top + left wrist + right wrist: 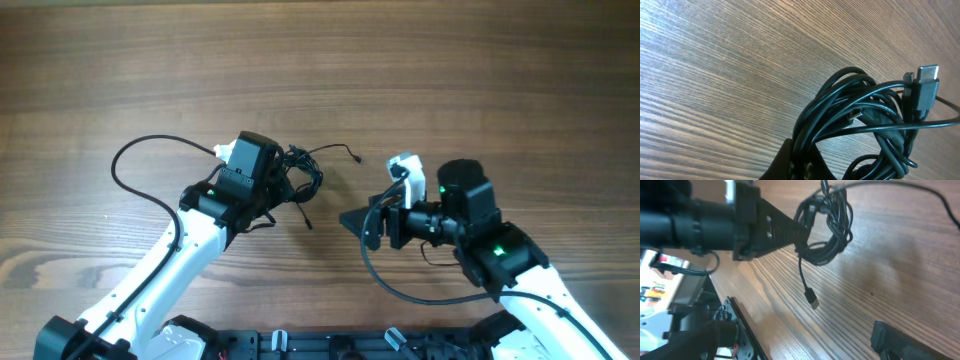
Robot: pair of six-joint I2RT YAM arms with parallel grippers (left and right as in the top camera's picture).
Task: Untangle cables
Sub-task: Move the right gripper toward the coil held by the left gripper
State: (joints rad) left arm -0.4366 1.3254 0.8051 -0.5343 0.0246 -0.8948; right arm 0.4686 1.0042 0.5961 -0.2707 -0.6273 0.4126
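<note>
Cables [303,176] form a small black knot of thin wires near the middle of the wooden table [480,60], caught at their left side by the left gripper [283,186]. Its jaws are closed tight on the bundle. The right wrist view shows this plainly: the dark fingers [782,227] meet where the loops are gathered, and the bundle [829,225] hangs off their tip. It seems to hang slightly clear of the wood, though the angle makes that hard to judge.

One loose strand drops from the loops toward the near side and ends in a small flat plug [812,301]. A second strand [335,150] runs out to the right across the table and ends apart from the knot.

In the left wrist view the loops fill the lower right, with a rectangular plug [927,85] standing at their right edge.

To the right of the knot, and apart from it, the right gripper [368,205] points left toward the bundle with its jaws spread wide and nothing between them. One finger [895,340] shows in the near right corner of its own view.

A thicker arm cable [125,165] loops over the table at the left
</note>
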